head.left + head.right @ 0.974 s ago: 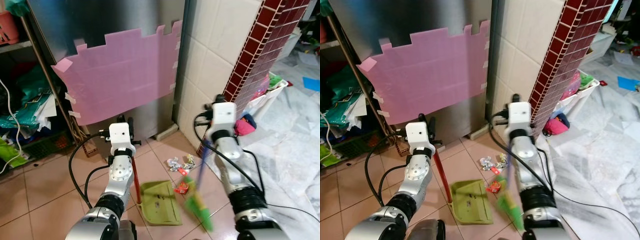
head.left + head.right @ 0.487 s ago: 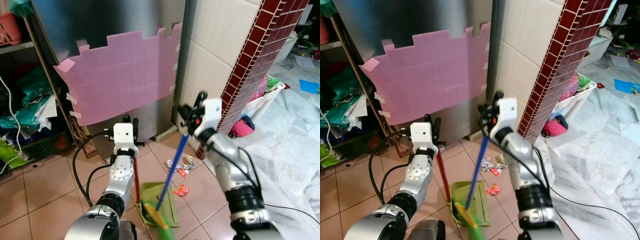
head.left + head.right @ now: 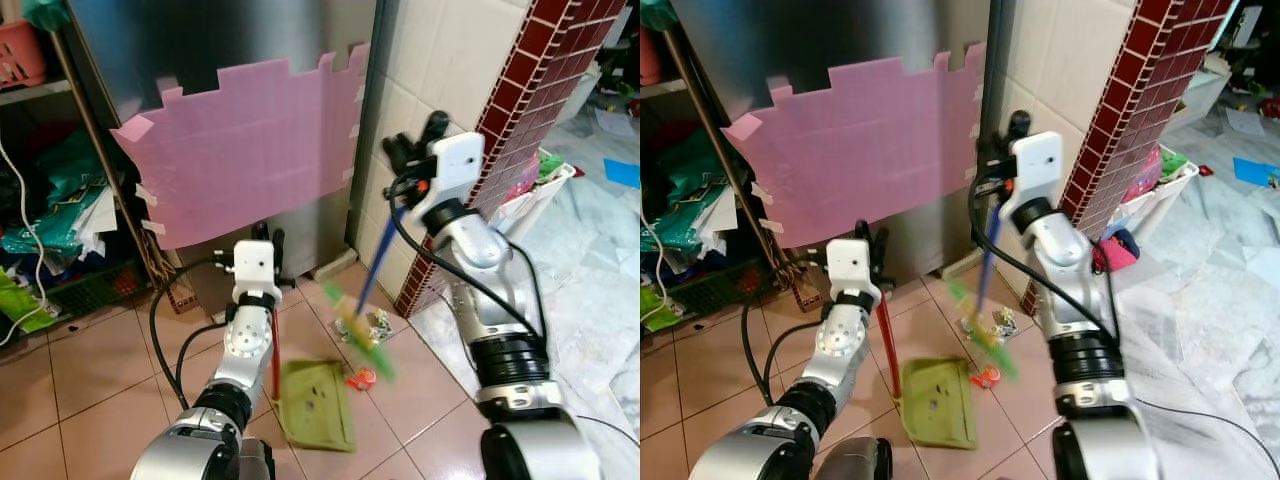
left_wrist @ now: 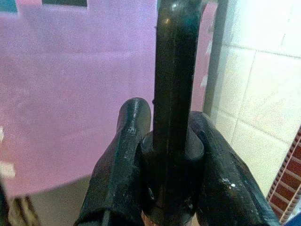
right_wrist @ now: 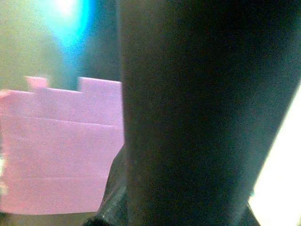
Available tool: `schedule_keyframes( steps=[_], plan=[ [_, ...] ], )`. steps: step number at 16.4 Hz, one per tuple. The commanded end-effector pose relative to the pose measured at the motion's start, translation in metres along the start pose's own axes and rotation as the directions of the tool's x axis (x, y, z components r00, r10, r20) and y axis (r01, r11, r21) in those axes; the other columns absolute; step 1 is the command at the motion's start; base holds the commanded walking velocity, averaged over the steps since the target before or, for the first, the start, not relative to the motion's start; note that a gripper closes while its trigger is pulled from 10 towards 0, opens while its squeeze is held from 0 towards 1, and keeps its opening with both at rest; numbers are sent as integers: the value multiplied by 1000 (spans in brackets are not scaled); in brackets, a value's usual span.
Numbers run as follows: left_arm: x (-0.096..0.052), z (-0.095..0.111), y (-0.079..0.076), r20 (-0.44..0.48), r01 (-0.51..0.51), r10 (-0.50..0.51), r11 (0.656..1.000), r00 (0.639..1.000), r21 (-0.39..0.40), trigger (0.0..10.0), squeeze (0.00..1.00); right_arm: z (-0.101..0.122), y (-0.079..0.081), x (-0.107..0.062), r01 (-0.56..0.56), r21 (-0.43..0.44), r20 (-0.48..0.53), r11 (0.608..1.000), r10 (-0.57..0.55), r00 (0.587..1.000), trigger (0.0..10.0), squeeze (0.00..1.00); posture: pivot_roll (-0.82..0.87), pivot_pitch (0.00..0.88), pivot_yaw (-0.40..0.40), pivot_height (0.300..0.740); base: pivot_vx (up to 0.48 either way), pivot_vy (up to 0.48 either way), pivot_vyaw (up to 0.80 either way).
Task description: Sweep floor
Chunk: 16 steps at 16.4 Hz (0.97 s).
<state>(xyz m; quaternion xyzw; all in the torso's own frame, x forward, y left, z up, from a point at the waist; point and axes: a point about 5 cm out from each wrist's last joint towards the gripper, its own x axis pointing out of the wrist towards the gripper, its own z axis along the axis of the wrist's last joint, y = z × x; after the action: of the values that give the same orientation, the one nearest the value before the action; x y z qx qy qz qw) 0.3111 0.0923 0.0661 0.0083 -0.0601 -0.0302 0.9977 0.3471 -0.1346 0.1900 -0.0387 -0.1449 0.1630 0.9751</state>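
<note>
A green dustpan (image 3: pixel 316 405) lies on the pink floor tiles, its red upright handle (image 3: pixel 275 368) rising to a black grip. My left gripper (image 4: pixel 171 141) is shut on that grip, fingers (image 4: pixel 123 155) pressed to both sides. My right gripper (image 3: pixel 412 152) is raised near the tiled wall, shut on the blue broom handle (image 3: pixel 375 262). The green broom head (image 3: pixel 358 333) is blurred, just above the floor between the dustpan and some litter. Silvery wrappers (image 3: pixel 379 320) and a red wrapper (image 3: pixel 361 378) lie just right of the dustpan.
A steel fridge with a pink sheet (image 3: pixel 250 150) taped on stands right behind. A red-tiled pillar (image 3: pixel 500 130) and a white basket (image 3: pixel 535 185) of toys are on the right. Cluttered shelves (image 3: pixel 50 220) fill the left. Black cables (image 3: pixel 165 320) loop by my left arm.
The broom head has swung from over the dustpan up and right toward the wrappers. My right gripper rose and moved right. The left gripper and dustpan stayed put.
</note>
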Motion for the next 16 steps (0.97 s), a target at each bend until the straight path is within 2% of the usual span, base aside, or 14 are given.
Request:
schedule_keyframes(
  steps=[1, 3, 5, 6, 9, 11, 14, 15, 16],
  plan=[
    [6, 16, 2, 88, 3, -2, 1000, 996, -9, 10000, 0, -2, -4, 0, 42, -17, 7, 999, -42, 999, 10000, 0, -12, 0, -19, 740, 0, 0, 0],
    [5, 21, 5, 119, -8, 10, 1000, 993, -15, 10000, 0, -16, -2, -6, 61, -88, -22, 994, -63, 998, 10000, 0, -9, 0, -20, 740, 0, 0, 0],
    [1, 17, 13, 109, -31, 31, 1000, 994, 2, 10000, 0, -32, 2, -10, 94, -155, -62, 983, -105, 993, 10000, 0, 2, 0, -22, 740, 0, 0, 0],
    [0, 15, 16, 104, -43, 42, 999, 994, 5, 10000, 0, -37, 5, -13, 94, -133, -61, 987, -103, 993, 10000, 0, 1, 0, -21, 740, 0, 0, 0],
    [-2, 10, 20, 66, -55, 54, 998, 996, 18, 10000, 0, -46, 12, -16, 101, -145, -72, 984, -113, 991, 10000, 0, 2, 0, -21, 740, 0, 0, 0],
    [-6, -5, 19, -26, -46, 47, 998, 999, 36, 10000, 0, -53, 19, -18, 109, -138, -79, 984, -121, 990, 10000, 0, -3, 0, -15, 740, 0, 0, 0],
    [-10, -20, 15, -127, -39, 41, 999, 991, 15, 10000, 0, -62, 30, -20, 113, -85, -109, 990, -122, 987, 10000, 0, -11, 0, -13, 740, 0, 0, 0],
    [-10, -22, 12, -156, -33, 33, 999, 987, 4, 10000, 0, -63, 35, -21, 101, -43, -122, 994, -105, 987, 10000, 0, -14, 0, -13, 740, 0, 0, 0],
    [-8, -21, 9, -158, -24, 24, 1000, 987, 3, 10000, 0, -64, 37, -21, 89, -14, -131, 996, -90, 987, 10000, 0, -14, 0, -13, 740, 0, 0, 0]
  ],
)
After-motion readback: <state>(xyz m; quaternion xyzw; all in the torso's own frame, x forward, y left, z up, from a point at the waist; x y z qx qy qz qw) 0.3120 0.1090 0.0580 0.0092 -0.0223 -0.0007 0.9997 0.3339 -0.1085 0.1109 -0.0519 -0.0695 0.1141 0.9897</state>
